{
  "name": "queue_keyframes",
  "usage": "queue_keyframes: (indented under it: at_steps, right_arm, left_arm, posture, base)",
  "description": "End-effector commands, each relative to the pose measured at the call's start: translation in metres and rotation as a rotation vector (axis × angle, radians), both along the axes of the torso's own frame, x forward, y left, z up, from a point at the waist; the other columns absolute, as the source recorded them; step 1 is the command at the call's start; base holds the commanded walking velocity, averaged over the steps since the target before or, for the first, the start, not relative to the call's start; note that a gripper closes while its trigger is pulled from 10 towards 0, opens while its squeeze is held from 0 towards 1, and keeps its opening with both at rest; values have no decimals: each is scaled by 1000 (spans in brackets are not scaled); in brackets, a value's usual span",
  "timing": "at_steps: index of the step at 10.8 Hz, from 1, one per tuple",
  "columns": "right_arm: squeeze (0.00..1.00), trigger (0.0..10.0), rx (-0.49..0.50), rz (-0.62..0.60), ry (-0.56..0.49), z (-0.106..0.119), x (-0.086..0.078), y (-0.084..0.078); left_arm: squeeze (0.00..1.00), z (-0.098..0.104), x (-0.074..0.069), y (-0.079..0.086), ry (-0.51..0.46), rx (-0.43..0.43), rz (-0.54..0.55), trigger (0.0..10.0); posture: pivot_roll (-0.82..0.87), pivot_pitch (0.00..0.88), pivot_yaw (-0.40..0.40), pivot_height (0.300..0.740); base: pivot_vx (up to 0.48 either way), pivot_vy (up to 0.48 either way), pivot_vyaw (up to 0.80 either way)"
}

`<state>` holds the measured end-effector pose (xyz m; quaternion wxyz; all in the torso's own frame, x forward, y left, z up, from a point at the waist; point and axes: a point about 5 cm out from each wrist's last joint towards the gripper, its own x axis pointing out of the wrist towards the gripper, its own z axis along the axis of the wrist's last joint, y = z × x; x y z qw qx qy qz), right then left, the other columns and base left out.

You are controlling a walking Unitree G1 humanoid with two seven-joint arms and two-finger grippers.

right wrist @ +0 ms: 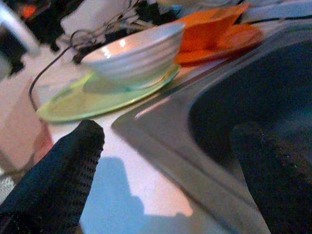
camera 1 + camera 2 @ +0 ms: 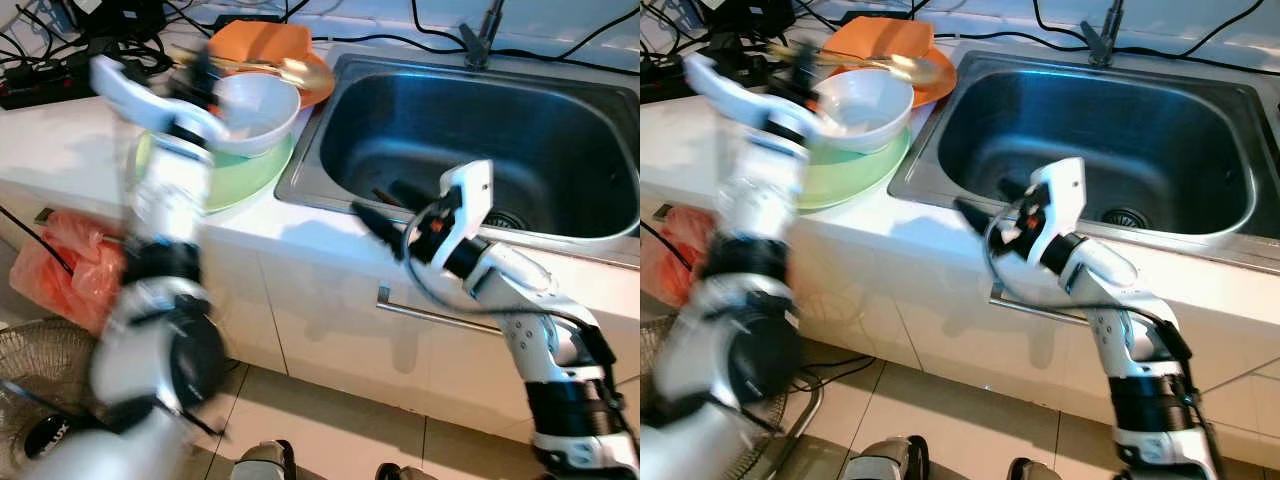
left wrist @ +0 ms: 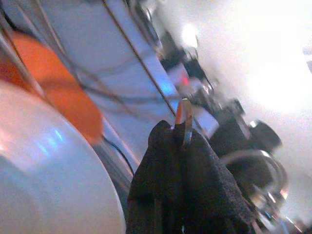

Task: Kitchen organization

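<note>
A white bowl (image 2: 255, 110) stands on a light green plate (image 2: 250, 175) on the white counter, left of the steel sink (image 2: 480, 130). My left arm is raised and blurred. Its gripper (image 3: 178, 129) is just above the bowl's far rim, shut on a thin metal utensil (image 3: 185, 117). That utensil (image 2: 265, 66) looks golden and reaches over an orange plate (image 2: 315, 85). My right gripper (image 2: 380, 198) hovers over the sink's front left rim. It is open, with its fingers (image 1: 63, 165) wide apart and nothing between them.
An orange square dish (image 2: 260, 42) lies on the orange plate behind the bowl. Cables and a power strip (image 2: 40, 80) crowd the back left of the counter. A tap (image 2: 480, 40) rises behind the sink. A red bag (image 2: 65, 265) hangs from a cabinet handle and a fan (image 2: 30, 390) is on the floor at left.
</note>
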<state>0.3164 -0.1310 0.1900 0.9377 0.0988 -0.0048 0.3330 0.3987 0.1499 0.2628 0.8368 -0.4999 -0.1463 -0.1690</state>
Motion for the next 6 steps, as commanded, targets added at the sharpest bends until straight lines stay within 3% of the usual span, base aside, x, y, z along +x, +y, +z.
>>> queue_keyframes:
  at_steps: [1, 4, 6]
  right_arm:
    - [0, 10000, 32, -56, -7, 3, 4, -5]
    - [0, 10000, 89, -192, -18, 8, 14, -15]
    - [0, 10000, 196, -243, 12, 11, 19, -18]
  left_arm:
    - [0, 4, -4, -8, -21, 5, -44, 0]
    - [0, -9, -17, -38, -1, -46, -190, 0]
    - [0, -13, -27, -53, 14, -97, -272, 0]
  posture:
    - [132, 97, 60, 740]
    - [126, 98, 60, 740]
    - [124, 98, 60, 740]
  base:
    - [0, 0, 0]
    - [0, 0, 0]
    - [0, 0, 0]
